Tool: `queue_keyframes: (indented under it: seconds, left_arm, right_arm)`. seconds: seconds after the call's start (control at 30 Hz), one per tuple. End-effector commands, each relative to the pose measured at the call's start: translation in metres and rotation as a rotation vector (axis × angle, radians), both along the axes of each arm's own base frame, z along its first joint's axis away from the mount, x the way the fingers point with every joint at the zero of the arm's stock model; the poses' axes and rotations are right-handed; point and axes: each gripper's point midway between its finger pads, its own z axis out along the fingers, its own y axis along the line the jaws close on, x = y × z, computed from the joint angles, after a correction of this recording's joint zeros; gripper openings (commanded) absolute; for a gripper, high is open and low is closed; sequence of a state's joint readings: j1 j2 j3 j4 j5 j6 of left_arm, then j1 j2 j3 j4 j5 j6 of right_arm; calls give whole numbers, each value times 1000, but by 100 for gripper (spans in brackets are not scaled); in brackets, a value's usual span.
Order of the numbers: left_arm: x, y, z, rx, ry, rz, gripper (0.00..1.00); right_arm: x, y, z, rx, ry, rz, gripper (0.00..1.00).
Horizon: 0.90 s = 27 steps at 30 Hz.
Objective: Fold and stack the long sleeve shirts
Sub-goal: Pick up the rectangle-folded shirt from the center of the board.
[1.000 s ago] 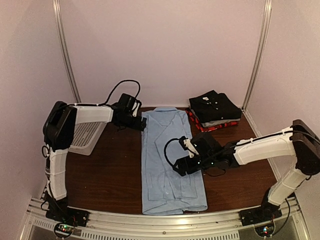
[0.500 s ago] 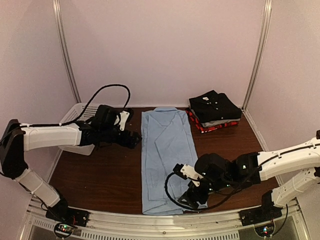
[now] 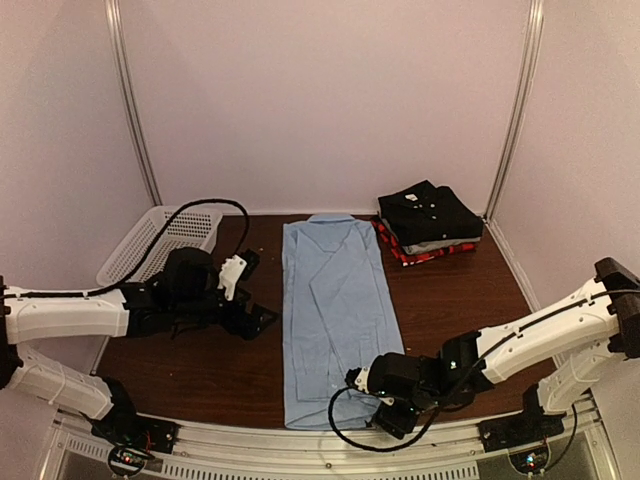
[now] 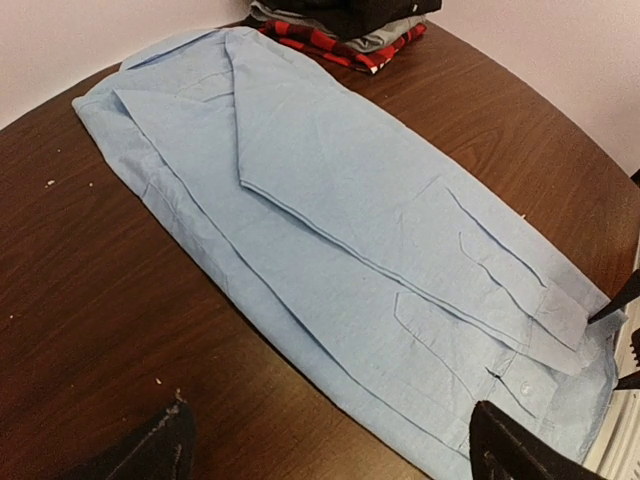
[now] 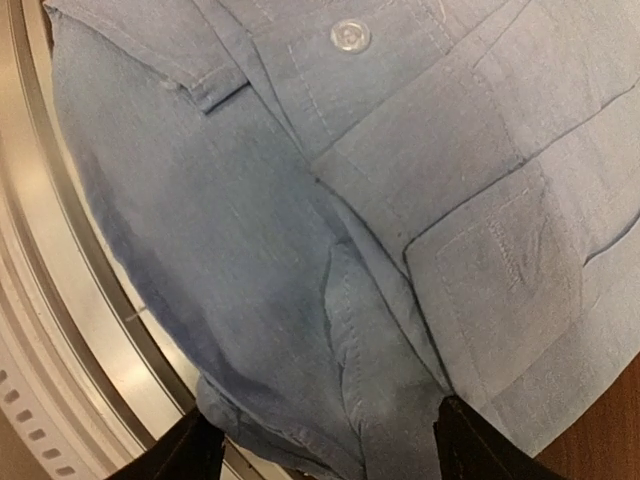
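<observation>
Light blue shirt: matt woven cloth, fine weave, stitched seams, one clear glossy plastic button. Stacked shirts: also matt cloth, black, grey, red plaid. Worktop: dark wood grain, smooth, low sheen. Basket: white plastic mesh. Front rail: satin brushed metal. Arm shells: smooth white plastic.

Got a light blue shirt plus a folded stack
Lies flat mid-table, long narrow strip, sleeves tucked in, collar far end; sits back right, black over grey over red plaid.
</observation>
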<state>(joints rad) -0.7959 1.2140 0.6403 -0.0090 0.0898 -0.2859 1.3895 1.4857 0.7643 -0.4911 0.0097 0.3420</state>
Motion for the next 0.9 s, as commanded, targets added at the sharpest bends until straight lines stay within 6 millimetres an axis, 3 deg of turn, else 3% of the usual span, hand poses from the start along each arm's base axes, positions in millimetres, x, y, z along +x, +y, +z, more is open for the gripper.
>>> queue_keyframes:
  seconds: [0.0, 0.13, 0.37, 0.47, 0.67, 0.87]
  left_arm:
    - [-3, -5, 17, -57, -48, -17, 97]
    - [-14, -12, 19, -46, -95, -55, 97]
    - [-45, -22, 12, -30, -218, -139, 97]
    - [-67, -24, 5, -37, -276, -209, 97]
    - [-116, -37, 9, -64, -440, -382, 97]
    - [-149, -51, -14, 37, -502, -556, 97]
  right_arm:
    - [5, 4, -1, -41, -52, 8, 71]
    - [8, 8, -3, -48, -65, 9, 54]
    - [6, 23, 7, 15, -54, 28, 15]
    - [1, 29, 12, 50, -31, 43, 3]
    - [1, 41, 28, 120, 17, 43, 0]
    - [11, 48, 51, 211, 86, 19, 0]
